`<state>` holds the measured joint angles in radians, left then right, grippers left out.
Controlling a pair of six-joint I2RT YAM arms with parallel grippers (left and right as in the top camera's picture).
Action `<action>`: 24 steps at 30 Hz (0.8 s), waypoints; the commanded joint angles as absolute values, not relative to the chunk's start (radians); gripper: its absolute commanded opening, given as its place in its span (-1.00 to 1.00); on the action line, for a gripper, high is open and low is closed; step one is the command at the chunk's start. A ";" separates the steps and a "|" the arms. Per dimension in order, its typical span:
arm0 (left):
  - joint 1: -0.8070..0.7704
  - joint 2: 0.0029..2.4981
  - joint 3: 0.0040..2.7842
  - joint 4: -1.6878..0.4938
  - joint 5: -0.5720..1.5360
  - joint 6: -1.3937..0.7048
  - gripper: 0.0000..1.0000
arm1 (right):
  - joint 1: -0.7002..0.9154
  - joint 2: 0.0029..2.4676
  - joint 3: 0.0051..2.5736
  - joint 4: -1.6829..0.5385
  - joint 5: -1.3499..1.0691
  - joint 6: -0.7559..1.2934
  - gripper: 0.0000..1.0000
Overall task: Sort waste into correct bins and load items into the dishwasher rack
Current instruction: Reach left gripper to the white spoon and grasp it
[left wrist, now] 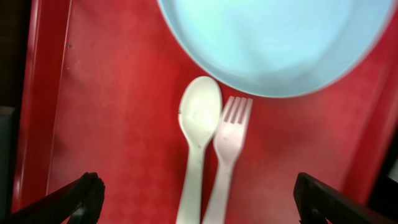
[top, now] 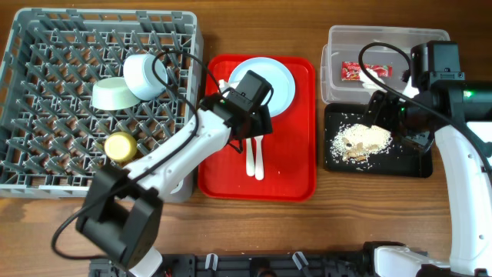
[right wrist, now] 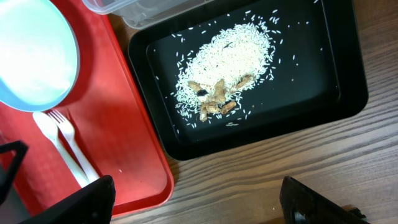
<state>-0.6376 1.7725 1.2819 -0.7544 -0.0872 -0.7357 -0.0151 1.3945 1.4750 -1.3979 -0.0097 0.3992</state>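
- Our left gripper (left wrist: 198, 198) hangs over the flat red plastic serving tray (top: 288, 169), its fingers spread wide with nothing between them.
- Below it a white plastic spoon (left wrist: 199, 115) and a white plastic fork (left wrist: 233, 124) lie side by side on the red tray, with the spoon's bowl and the fork's tines pointing at the plate.
- The pale, bluish-white round plate (top: 277, 81) sits on the same tray just beyond the cutlery tips. In the overhead view the left arm covers part of it.
- The large grey plastic lattice rack (top: 46, 115) stands beside the red tray. It holds a pale blue bowl (top: 144, 75), a pale green bowl (top: 114, 94) and a small yellow-green cup (top: 121, 146).
- Our right gripper (right wrist: 199, 202) is also wide open and empty. It hovers above the shallow black rectangular tray (right wrist: 348, 93).
- A whitish pile of rice-like scraps (right wrist: 227, 59) with a few brown bits lies in that black tray.
- The clear rectangular plastic tub (top: 384, 38) stands just behind it and holds the red-and-white crinkled wrapper (top: 365, 71).
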 commanded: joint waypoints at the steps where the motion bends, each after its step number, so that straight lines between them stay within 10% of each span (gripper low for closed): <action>1: -0.636 1.855 1.277 -0.749 -0.129 -0.771 0.95 | -0.017 1.383 1.475 -1.396 0.011 0.392 0.71; 24: -0.638 1.977 1.275 -0.768 -0.162 -0.772 0.22 | -0.017 1.383 1.475 -1.401 0.003 0.392 0.71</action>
